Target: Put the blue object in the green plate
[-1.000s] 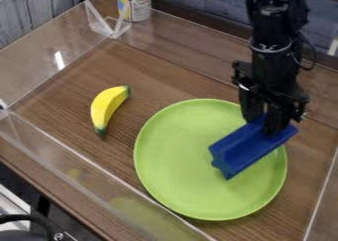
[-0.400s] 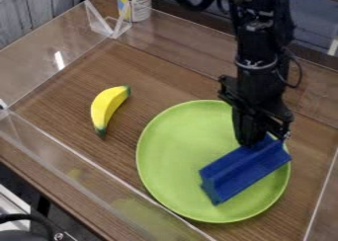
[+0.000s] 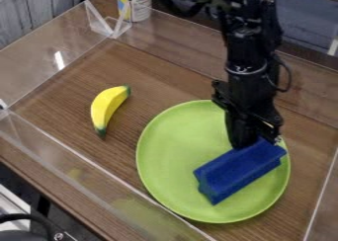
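The blue object, a ridged royal-blue block, lies flat on the right half of the green plate, pointing from the plate's front towards its far right. My gripper hangs straight down from the black arm over the block's far end. Its fingers are drawn together and shut, just at or above the block's upper edge. I cannot tell whether the tips still touch the block.
A yellow banana lies on the wooden table left of the plate. Clear plastic walls fence the table at the left and front. A can and a clear stand stand at the back left.
The block has gone from hanging tilted in the gripper to lying flat on the plate, a little lower and to the left. The arm shifted slightly left, and the fingers closed.
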{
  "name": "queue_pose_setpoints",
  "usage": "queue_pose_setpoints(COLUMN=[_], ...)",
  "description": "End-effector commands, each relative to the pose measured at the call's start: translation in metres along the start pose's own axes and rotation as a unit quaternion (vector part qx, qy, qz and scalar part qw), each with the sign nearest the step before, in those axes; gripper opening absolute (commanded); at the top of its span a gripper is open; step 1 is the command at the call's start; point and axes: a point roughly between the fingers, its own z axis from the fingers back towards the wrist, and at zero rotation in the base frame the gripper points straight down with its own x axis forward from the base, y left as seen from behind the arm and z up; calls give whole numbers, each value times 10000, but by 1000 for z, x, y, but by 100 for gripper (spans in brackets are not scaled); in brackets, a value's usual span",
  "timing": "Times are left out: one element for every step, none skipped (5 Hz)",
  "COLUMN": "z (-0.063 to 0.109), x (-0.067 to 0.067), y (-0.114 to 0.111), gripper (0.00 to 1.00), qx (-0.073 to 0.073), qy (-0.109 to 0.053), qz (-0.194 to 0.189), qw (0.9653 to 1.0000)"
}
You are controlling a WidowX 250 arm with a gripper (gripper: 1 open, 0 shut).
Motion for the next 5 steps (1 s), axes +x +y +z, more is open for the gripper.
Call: queue_pose_setpoints(z=[0,-10,-15,-15,-15], x=[0,-2,-4,-4,-4], y=[3,7,12,15,19], gripper=[0,0,0,0,0], qx=[10,-4,6,10,15], qy=[-111,-40,-6,-6,-6], qz=[-27,-16,25,71,116], qw=[9999,10000,10000,10000,9999])
